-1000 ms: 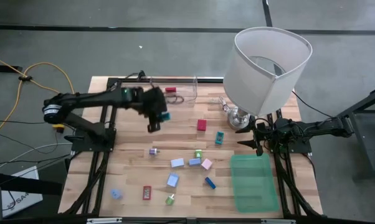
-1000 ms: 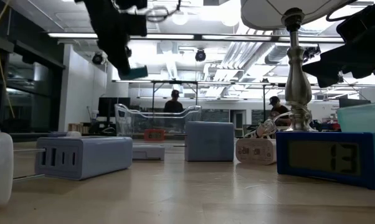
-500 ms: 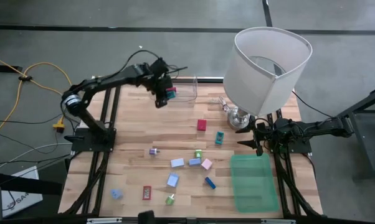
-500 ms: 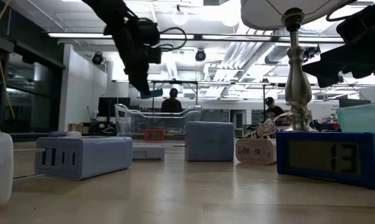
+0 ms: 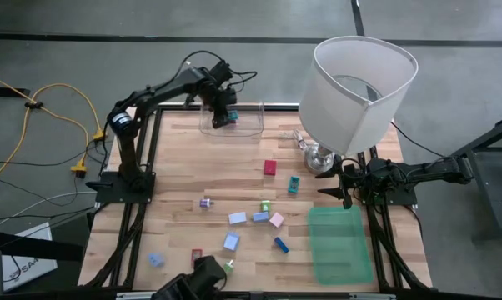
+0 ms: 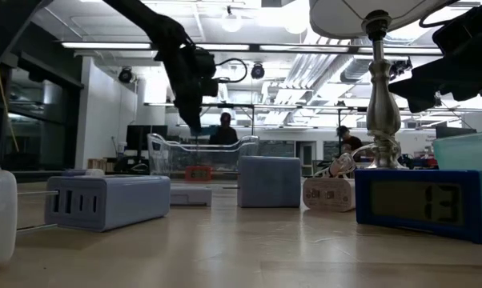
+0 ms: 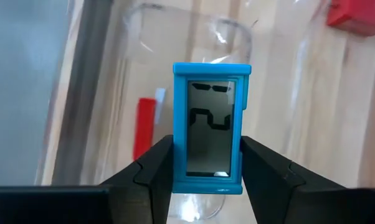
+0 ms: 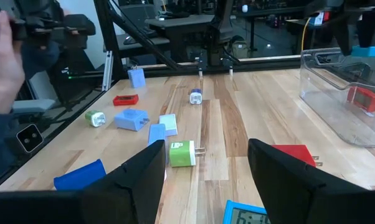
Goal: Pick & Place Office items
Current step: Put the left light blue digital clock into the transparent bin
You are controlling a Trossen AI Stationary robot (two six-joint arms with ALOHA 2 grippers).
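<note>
Surface: light wooden slat table (image 5: 234, 179) on a dark frame, grey floor around it.

Near edge, high view: a light blue piece (image 5: 155, 260), a green piece (image 5: 228, 267), a blue block (image 5: 281, 244), a green translucent bin (image 5: 338, 243) at the right.

Middle: a purple piece (image 5: 205, 202), a pale blue block (image 5: 237, 218), a pink piece (image 5: 277, 220), a teal clock (image 5: 293, 184), a red block (image 5: 270, 167).

Low view: a charger with a row of sockets (image 6: 109, 201), and a blue clock (image 6: 425, 203) whose display reads "13".

My right gripper (image 5: 343, 190) rests beside the white lamp (image 5: 359, 87), fingers spread wide and empty.

Far edge: clear plastic bin (image 5: 233, 119), a red piece (image 7: 145, 127) lying inside it. My left gripper (image 7: 207, 171) hangs over this bin, clenched on a bright blue clock (image 7: 209, 127); its display digits are not readable.

Room beyond: ceiling light strips, desks, a person (image 6: 224, 128) standing behind the clear bin and another near the lamp stem; a hand (image 8: 4, 59) at the table's side in the right wrist view.
</note>
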